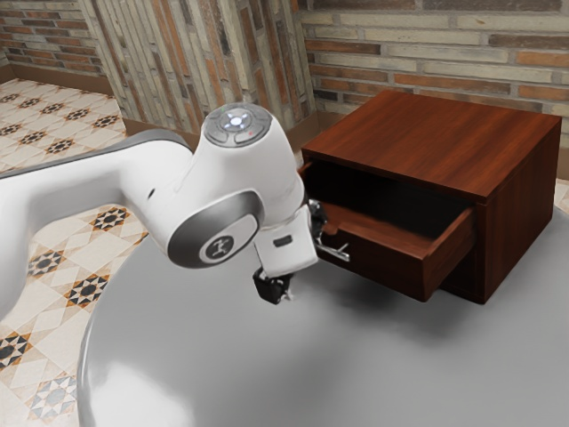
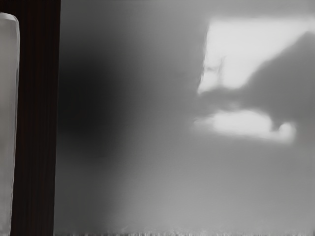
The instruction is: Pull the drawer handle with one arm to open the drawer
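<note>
Grey round table (image 1: 267, 374), patterned tile floor (image 1: 53, 116), brick walls (image 1: 427, 62). Wooden drawer (image 1: 400, 253) partly out. Gripper (image 1: 273, 289) near handle (image 1: 336, 252), grip state unclear.

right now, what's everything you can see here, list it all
cabinet: one, reddish-brown wood, on the table at the exterior view's right
drawer: one, same wood, pulled partly out toward the arm
handle: one, silver, on the drawer front
table: one, grey, under the cabinet
floor: one, patterned tiles, exterior view's left
wall: one, brick, behind the cabinet
arm: one, white, from the exterior view's left
tool: one, black, over the table near the handle
</note>
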Robot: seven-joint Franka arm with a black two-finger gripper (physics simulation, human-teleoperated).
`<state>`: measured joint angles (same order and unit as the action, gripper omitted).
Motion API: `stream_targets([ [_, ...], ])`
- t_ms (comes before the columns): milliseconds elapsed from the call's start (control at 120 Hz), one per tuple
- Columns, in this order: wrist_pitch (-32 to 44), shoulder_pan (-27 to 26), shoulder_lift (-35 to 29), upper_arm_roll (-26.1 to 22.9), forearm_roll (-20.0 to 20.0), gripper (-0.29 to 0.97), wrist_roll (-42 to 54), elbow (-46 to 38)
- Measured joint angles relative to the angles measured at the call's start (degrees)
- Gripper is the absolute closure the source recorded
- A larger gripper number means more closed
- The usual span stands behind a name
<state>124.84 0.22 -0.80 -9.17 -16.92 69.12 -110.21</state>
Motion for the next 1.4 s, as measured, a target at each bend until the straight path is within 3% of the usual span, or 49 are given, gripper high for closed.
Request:
stream_targets([
  [158, 0.0, -0.5, -2.0, 0.4, -0.1, -0.02, -0.1, -2.4],
  [467, -0.3, 0.1, -5.4, 0.5, -0.3, 0.07, -0.3, -5.1],
  [575, -0.7, 0.1, -7.7, 0.3, -0.1, 0.23, -0.3, -5.3],
  [867, -1.9, 0.3, -12.5, 0.2, 0.9, 0.06, -0.3, -3.7],
  [1100, -5.6, 0.8, -10.7, 1.3, 6.2, 0.02, -2.1, 1.1],
  [1308, -15.1, 1.0, -5.5, 2.6, 7.5, 0.01, -14.7, 12.7],
  [1400, -19.7, 1.0, -2.5, 2.6, 9.9, 0.01, -22.4, 17.6],
])
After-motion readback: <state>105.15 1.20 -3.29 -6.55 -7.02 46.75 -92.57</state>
